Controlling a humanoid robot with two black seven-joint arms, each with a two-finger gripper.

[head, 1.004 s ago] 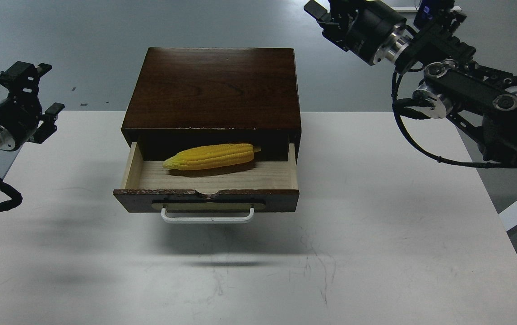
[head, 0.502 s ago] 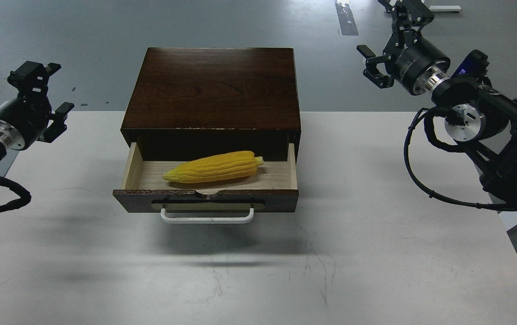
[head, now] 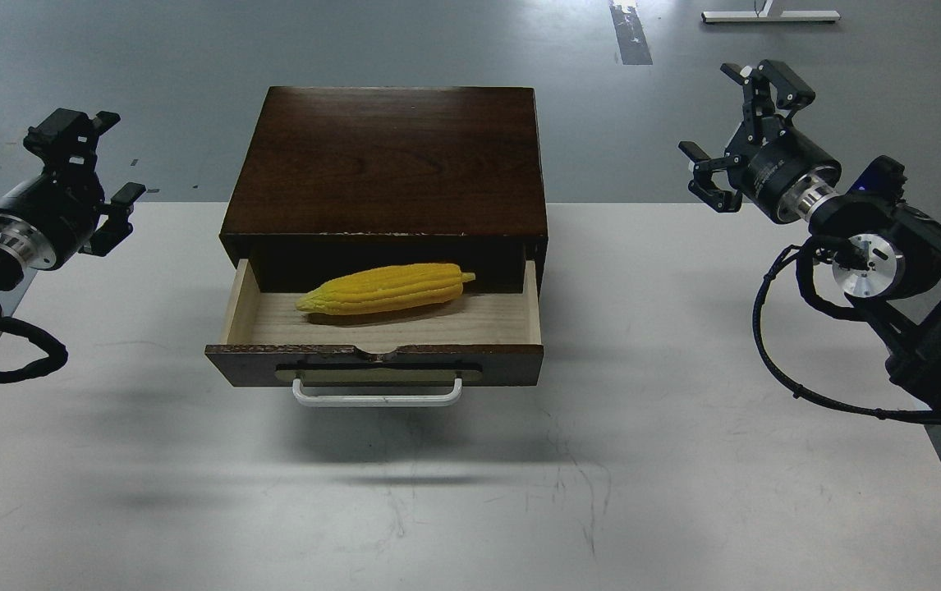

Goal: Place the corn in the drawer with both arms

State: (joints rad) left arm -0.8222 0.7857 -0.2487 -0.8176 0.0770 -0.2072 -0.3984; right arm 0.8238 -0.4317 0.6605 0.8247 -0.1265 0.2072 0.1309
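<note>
The yellow corn [head: 387,289] lies lengthwise inside the open drawer [head: 376,364], on its pale wood floor, tip to the left. The drawer has a dark wood front and a white bar handle [head: 378,396]. My left gripper [head: 97,168] is open and empty, raised at the far left, well clear of the drawer. My right gripper [head: 737,131] is open and empty, raised at the far right, also away from the drawer.
The dark wood cabinet [head: 388,160] holding the drawer stands at the back middle of the white table [head: 470,492]. The table's right edge runs near my right arm. A white stand base [head: 770,16] lies on the floor behind.
My right gripper has moved down and to the right, away from above the cabinet. The corn has shifted slightly in the drawer. My left gripper has edged right a little.
</note>
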